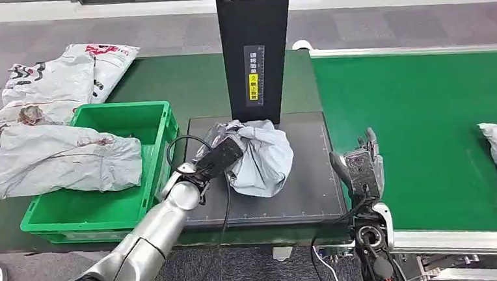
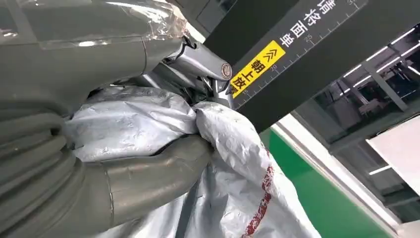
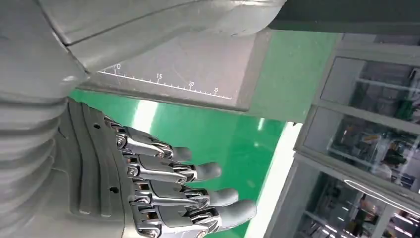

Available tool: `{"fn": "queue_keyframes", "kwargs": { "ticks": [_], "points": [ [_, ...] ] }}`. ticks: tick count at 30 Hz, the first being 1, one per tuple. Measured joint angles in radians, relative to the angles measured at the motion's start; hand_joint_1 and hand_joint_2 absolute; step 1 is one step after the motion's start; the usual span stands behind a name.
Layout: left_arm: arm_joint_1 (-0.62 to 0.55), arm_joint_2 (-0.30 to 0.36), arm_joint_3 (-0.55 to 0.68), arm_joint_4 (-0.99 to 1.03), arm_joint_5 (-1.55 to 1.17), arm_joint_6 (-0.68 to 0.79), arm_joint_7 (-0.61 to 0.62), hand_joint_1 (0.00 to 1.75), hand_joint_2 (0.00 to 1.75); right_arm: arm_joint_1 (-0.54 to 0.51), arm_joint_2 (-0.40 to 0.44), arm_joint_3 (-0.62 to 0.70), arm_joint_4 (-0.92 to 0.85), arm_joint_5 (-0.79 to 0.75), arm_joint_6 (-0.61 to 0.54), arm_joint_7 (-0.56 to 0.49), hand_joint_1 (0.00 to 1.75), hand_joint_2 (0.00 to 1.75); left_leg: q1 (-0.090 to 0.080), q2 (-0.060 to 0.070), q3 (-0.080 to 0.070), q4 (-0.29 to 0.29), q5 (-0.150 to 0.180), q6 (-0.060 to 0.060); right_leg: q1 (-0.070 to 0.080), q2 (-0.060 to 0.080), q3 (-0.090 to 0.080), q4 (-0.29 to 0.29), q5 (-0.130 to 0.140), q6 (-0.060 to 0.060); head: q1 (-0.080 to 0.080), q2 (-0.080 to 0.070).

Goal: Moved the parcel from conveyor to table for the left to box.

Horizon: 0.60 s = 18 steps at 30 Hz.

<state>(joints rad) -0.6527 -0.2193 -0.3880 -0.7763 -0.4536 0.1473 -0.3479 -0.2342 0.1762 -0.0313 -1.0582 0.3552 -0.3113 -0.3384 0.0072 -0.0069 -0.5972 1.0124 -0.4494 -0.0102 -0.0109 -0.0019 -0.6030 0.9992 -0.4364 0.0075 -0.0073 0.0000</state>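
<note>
Left hand (image 1: pixel 216 161) grips grey parcel (image 1: pixel 263 160) on dark scale mat (image 1: pixel 308 195), right hand (image 1: pixel 363 167) idle at 3 o'clock, fingers apart; lift clear first, then swing toward green crate (image 1: pixel 116 210) at 9 o'clock.

Head cam sits high on the body, looking fwd and down over the dark mat (image 1: pixel 300 176), black post (image 1: pixel 255 49) and green belt (image 1: pixel 421 123), with both arms entering from below. Left wrist cam is v. close behind the left hand (image 2: pixel 148 173), tilted, facing the parcel (image 2: pixel 237 163) and the post's yellow label (image 2: pixel 257 67), both shared w/ the head view. Right wrist cam, also close and turned, looks past the right hand (image 3: pixel 163 193) to the mat's ruled edge and belt, again shared w/ head.
</note>
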Motion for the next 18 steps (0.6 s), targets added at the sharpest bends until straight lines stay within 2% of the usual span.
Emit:
{"fn": "queue_keyframes", "kwargs": {
  "ticks": [7,14,16,18],
  "points": [
    [0.001,0.024,0.032,-0.053,-0.044,0.093,0.016,1.75,1.75,0.000,0.000,0.000,0.000,0.000,-0.006,-0.003,0.00,1.75,0.000,0.000,0.000,0.000,0.000,0.000,0.000,0.001,0.000,0.000,0.000,0.000,0.000,0.000],
    [0.021,0.085,0.106,-0.149,-0.309,0.384,0.110,1.75,1.75,0.028,-0.003,0.000,-0.011,-0.013,-0.052,-0.042,0.00,1.75,0.001,0.000,-0.001,0.000,0.000,0.000,0.001,0.000,0.000,0.001,0.000,0.000,0.000,0.000],
    [0.062,0.104,0.169,-0.195,-0.496,0.486,0.124,1.75,1.75,0.040,-0.009,0.000,-0.008,-0.039,-0.068,-0.065,0.00,1.75,0.001,0.002,-0.001,-0.001,-0.001,-0.001,0.000,0.002,-0.001,0.001,-0.001,-0.001,0.000,0.000],
    [0.101,0.112,0.312,-0.234,-0.575,0.540,-0.001,1.75,1.75,0.042,-0.017,0.000,0.019,-0.071,-0.087,-0.103,0.00,1.75,0.001,0.004,-0.001,-0.001,-0.001,-0.001,0.000,0.005,-0.002,0.001,-0.001,-0.001,0.000,0.000]
  ]
}}
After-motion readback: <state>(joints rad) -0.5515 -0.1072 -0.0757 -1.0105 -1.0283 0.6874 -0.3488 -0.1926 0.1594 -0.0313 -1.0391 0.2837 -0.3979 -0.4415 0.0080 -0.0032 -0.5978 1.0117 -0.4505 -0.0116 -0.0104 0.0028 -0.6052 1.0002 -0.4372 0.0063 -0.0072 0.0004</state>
